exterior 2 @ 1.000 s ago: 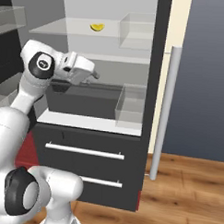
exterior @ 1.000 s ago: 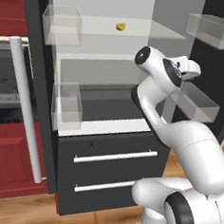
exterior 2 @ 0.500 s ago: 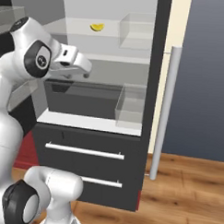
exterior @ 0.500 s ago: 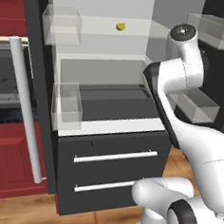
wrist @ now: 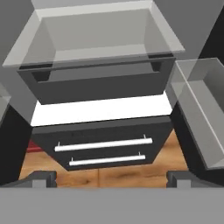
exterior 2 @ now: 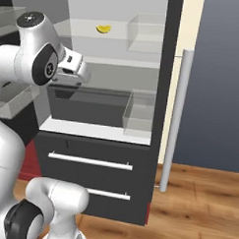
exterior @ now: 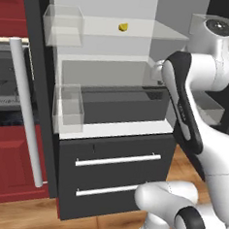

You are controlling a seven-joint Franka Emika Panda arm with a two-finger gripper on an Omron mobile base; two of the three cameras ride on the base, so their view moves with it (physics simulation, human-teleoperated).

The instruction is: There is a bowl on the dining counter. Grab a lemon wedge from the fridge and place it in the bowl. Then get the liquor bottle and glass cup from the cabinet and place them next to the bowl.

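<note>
Step in hand, by judgement: reaching into the open fridge (exterior: 111, 116) for the lemon wedge (exterior: 123, 27). Wedge resting on the upper glass shelf (exterior: 142, 31), above and well apart from the claw (wrist: 112, 178). Fingertips (wrist: 43, 177) set wide apart, empty, aimed down toward the drawers (wrist: 105, 148). Next: raise and level, then advance to the wedge.

Flat, even rendered light, pale fridge (exterior: 107, 47) interior bright, faint shadows, coarse slightly soft pictures.
</note>
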